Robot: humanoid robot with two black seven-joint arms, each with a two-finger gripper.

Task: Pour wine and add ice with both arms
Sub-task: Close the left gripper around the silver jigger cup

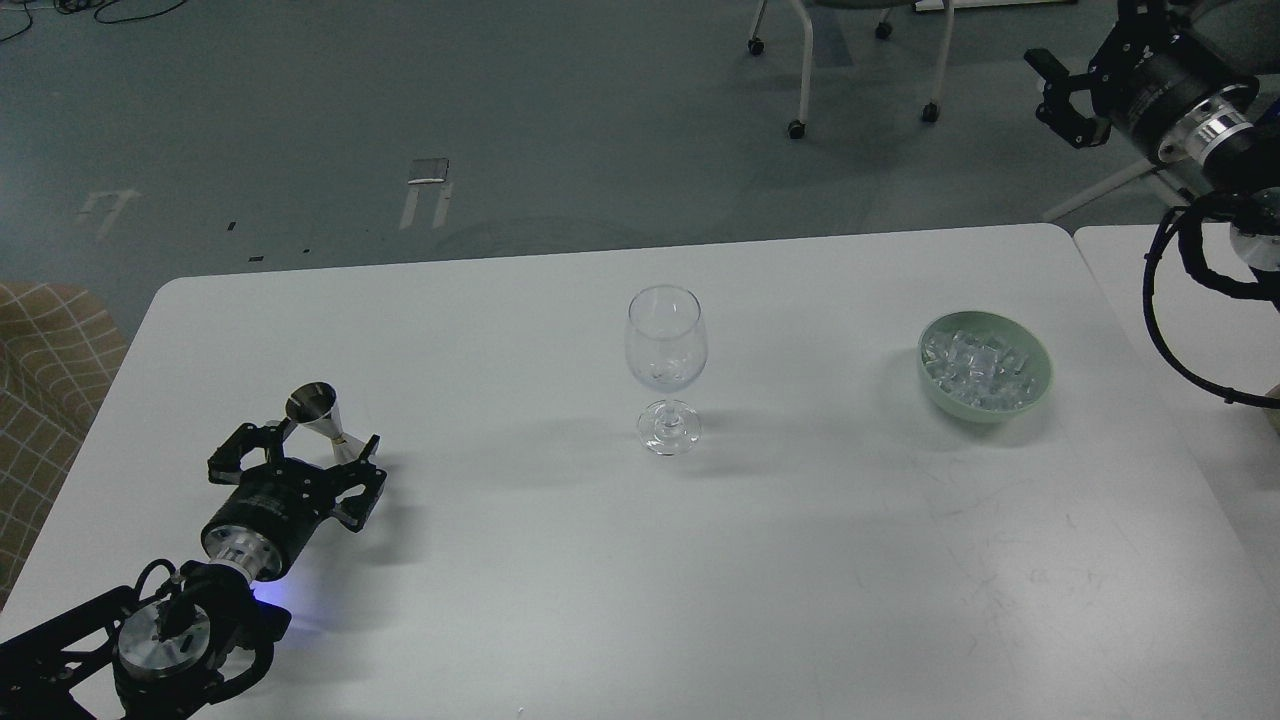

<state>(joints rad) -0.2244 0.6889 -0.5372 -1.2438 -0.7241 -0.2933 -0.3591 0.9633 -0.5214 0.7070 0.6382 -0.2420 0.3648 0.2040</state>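
Observation:
A clear wine glass (pixel 666 365) stands upright at the middle of the white table (pixel 620 560). A small steel jigger (pixel 323 422) stands at the left. My left gripper (pixel 312 448) is open, its fingers on either side of the jigger's lower part, not closed on it. A pale green bowl (pixel 985 368) at the right holds a heap of small clear ice cubes (pixel 978 366). My right gripper (pixel 1062 92) hovers high at the far right, above and behind the bowl, and looks open and empty. No wine stream shows.
A second white table (pixel 1190 330) butts against the right edge. A checked cushion (pixel 45 370) sits off the left edge. Chair legs on castors (pixel 800 90) stand on the floor behind the table.

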